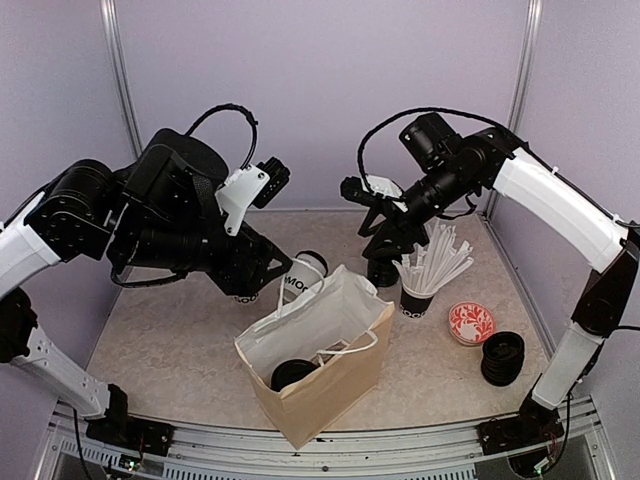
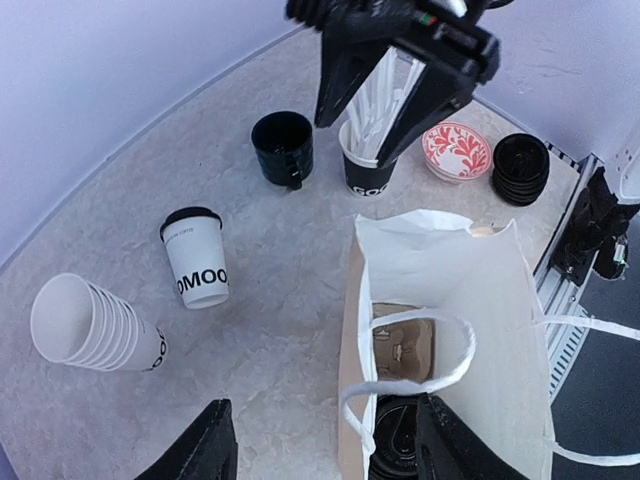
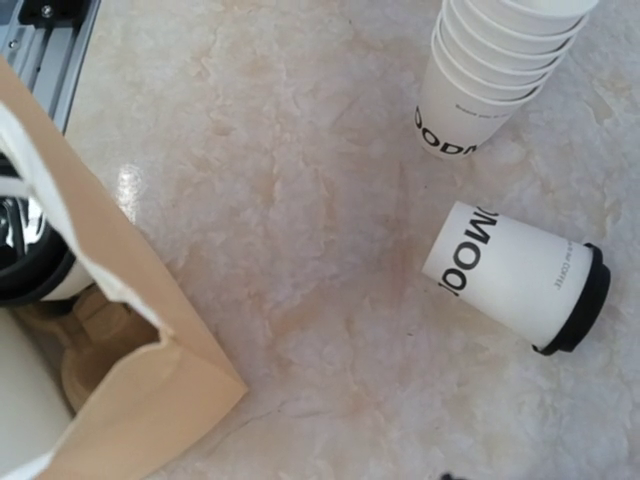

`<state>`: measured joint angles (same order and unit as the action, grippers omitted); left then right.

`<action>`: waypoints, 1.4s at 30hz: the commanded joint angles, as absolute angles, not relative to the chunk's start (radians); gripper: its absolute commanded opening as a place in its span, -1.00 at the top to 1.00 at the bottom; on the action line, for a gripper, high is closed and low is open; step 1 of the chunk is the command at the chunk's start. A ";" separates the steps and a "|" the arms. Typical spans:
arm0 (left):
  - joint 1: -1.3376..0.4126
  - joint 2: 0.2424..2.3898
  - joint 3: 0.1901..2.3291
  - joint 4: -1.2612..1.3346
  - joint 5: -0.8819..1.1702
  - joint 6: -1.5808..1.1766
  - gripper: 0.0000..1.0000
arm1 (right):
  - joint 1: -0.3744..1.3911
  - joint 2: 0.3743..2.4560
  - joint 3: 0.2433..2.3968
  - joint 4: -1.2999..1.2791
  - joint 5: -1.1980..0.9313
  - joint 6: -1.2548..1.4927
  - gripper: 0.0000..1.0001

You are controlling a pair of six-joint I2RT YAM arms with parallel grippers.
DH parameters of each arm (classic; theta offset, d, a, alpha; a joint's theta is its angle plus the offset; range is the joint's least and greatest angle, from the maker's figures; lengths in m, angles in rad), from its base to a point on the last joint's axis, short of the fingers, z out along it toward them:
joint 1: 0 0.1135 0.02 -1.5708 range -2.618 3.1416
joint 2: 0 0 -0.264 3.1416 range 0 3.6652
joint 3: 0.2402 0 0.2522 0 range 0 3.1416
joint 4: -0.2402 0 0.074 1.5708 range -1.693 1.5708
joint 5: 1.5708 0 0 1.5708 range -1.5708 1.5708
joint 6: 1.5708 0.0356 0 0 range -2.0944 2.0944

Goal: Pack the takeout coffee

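Hovering over the paper bag [image 2: 430,270] with left pincer [image 2: 325,405] spread, empty; inside, one lidded coffee cup [image 2: 395,442] by the cardboard tray [image 2: 405,345]. Poised above the sticks cup [image 2: 365,182] with right pincer [image 2: 355,143] parted, empty. On its side on the counter [image 2: 290,260], another lidded cup [image 2: 196,262].

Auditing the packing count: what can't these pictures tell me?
- Top view: the brown paper bag's own wall hides its contents except one round black plastic lid.
- Top view: the left arm covers most of the stack of white paper cups.
- Right wrist view: the right gripper is cut off below the bottom edge.
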<state>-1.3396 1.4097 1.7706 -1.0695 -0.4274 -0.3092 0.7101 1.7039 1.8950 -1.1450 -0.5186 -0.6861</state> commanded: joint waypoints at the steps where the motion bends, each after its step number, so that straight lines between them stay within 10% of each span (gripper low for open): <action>1: -1.292 1.388 1.661 -1.003 -0.344 -0.396 -0.17 | 0.695 1.662 1.878 -1.131 -0.515 -0.672 0.00; 7: -1.241 1.372 1.553 -0.898 -0.166 -0.395 0.15 | 0.695 1.642 1.862 -1.121 -0.517 -0.663 0.01; 13: -1.221 1.407 1.587 -0.933 -0.194 -0.339 1.00 | 0.694 1.618 1.832 -1.103 -0.511 -0.660 0.04; 42: -1.477 1.423 1.607 -0.965 -0.206 -0.311 1.00 | 0.692 1.606 1.797 -1.090 -0.519 -0.659 0.06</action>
<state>-1.4750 1.4689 1.6421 -0.9794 -0.1982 -0.2588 0.7017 1.6321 1.8084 -1.1000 -0.5076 -0.6609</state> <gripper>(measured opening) 0.019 0.470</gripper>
